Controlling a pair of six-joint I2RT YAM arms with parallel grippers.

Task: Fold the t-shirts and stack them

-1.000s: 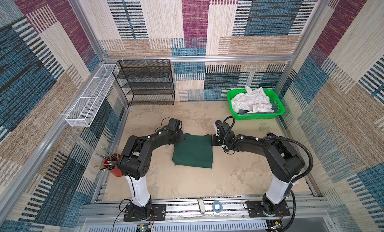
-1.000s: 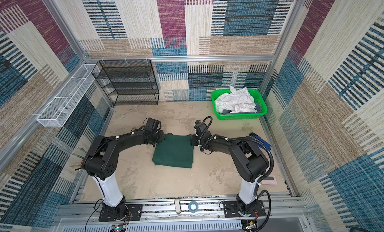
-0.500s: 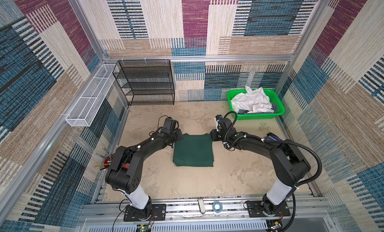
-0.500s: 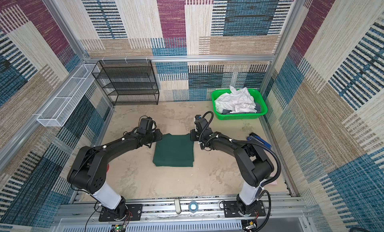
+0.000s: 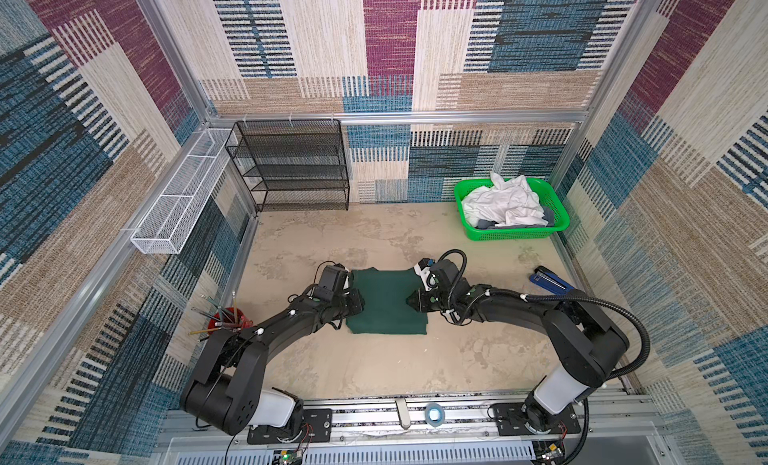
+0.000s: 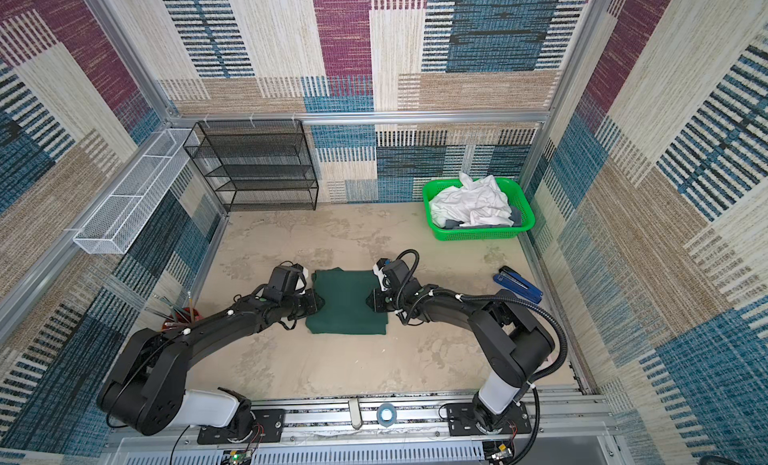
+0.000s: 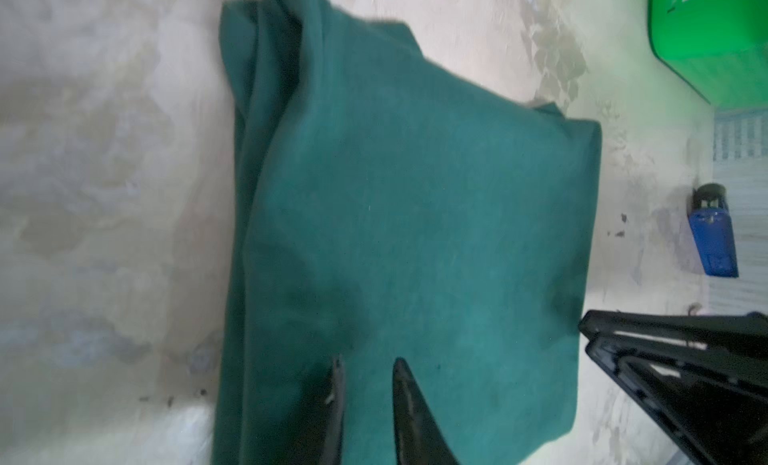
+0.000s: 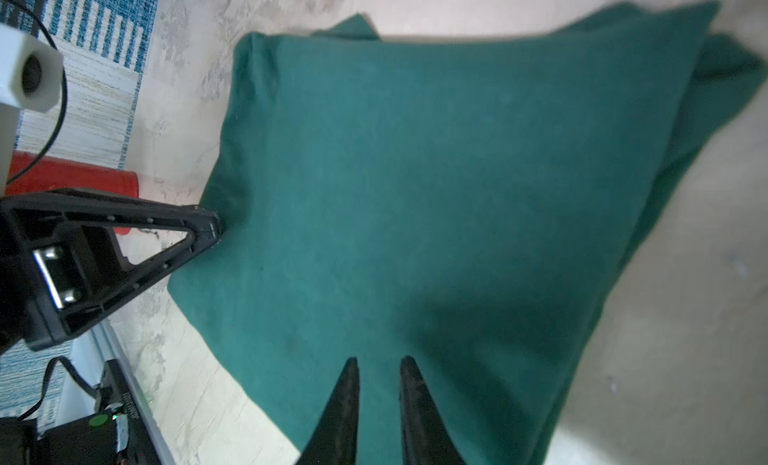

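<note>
Left pincer (image 7: pixel 365 361), right pincer (image 8: pixel 376 359), both ajar over one folded green t-shirt (image 5: pixel 386 300)

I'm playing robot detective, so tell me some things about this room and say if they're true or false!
The dark green shirt lies folded on the table. True.
The white shirts are piled in the green basket. True.
The blue stapler is inside the basket. False: it lies on the table, outside the basket.
The red cup stands right beside the basket. False: it stands by the left arm, far from the basket.
</note>
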